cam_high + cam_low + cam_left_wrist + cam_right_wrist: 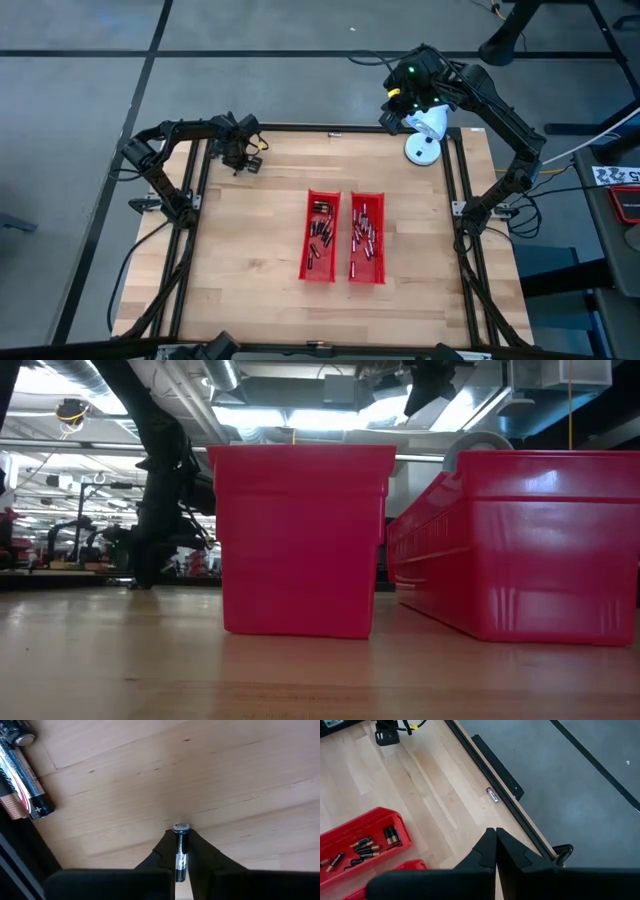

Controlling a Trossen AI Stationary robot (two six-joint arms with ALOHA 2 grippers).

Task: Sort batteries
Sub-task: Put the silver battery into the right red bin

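Observation:
My left gripper (240,160) points down at the table's far left corner, shut on one battery (180,851), silvery-dark with a metal end. More loose batteries (21,775) lie on the wood close by. Two red trays (303,262) (382,270) at the table's middle hold several batteries (320,228) each. A lone battery (492,795) lies by the table's far edge. My right gripper (495,840) hangs shut, high over the far right corner, holding nothing. My left gripper pinches the battery by its long sides (180,857) between its two fingers (205,855), coming from above and pointing down. The battery runs along the gap, its metal end (180,827) poking past the fingertips. Whether it rests on the wood, I cannot tell.
A white round object (424,140) stands at the far right corner under the right arm. A black frame rail (500,770) runs along the table's far edge. Bare wood lies between the left gripper and the trays.

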